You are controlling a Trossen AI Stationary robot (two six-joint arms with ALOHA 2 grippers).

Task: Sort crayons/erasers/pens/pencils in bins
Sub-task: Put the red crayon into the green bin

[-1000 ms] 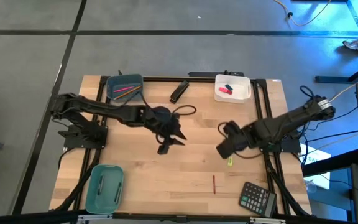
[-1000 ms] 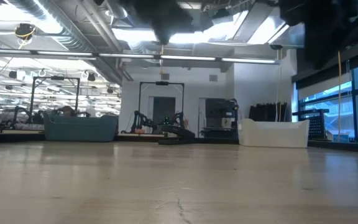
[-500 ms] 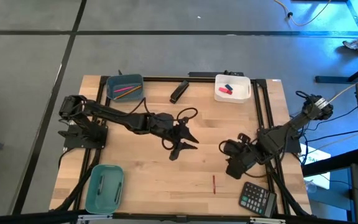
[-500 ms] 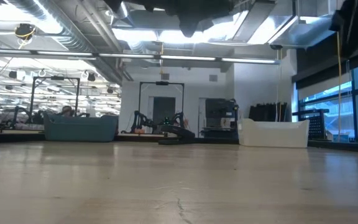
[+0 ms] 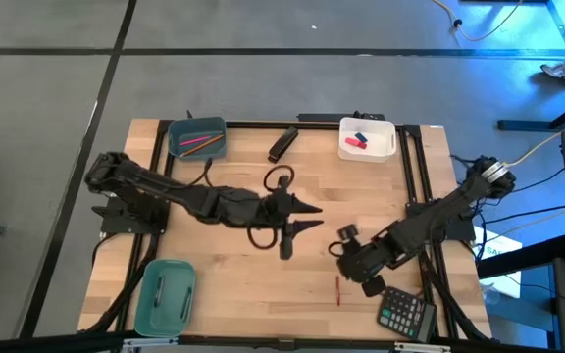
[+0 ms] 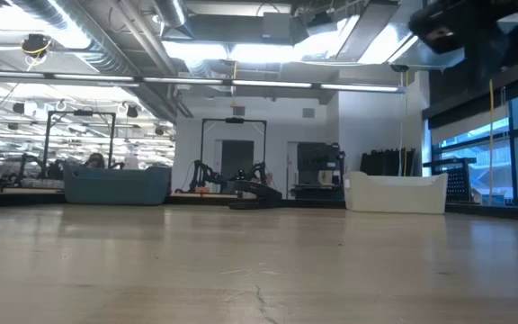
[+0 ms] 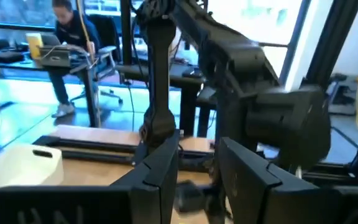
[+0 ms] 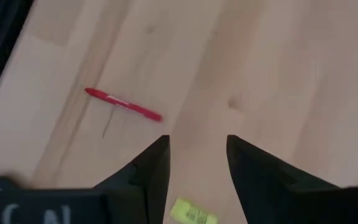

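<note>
High view, looking straight down: a wooden surface [image 5: 224, 265] carries two dark arms. From its base at the left edge, the left arm stretches high and nearly straight across to the middle, where the left gripper [image 5: 297, 218] points right with its two fingers spread apart and holding nothing. From its base at the right edge, the right arm bends down and leftward, so the right gripper [image 5: 346, 257] sits low over the near right part of the surface. In the right wrist view its fingers [image 8: 148, 171] stand apart with bare wood between them, a thin red pen [image 8: 123, 104] lying just beyond their tips and a small yellow-green piece [image 8: 193, 213] lying under the gripper. From above, that red pen [image 5: 337, 290] lies just near of the gripper, left of a black calculator [image 5: 406, 314]. At the far left a blue-grey bin [image 5: 197, 138] holds pink and orange pencils. At the far right a white bin [image 5: 367, 138] holds a pink-red and a dark blue eraser. At the near left a teal bin [image 5: 165, 294] holds a dark pen. A black oblong object [image 5: 282, 143] lies between the two far bins.
</note>
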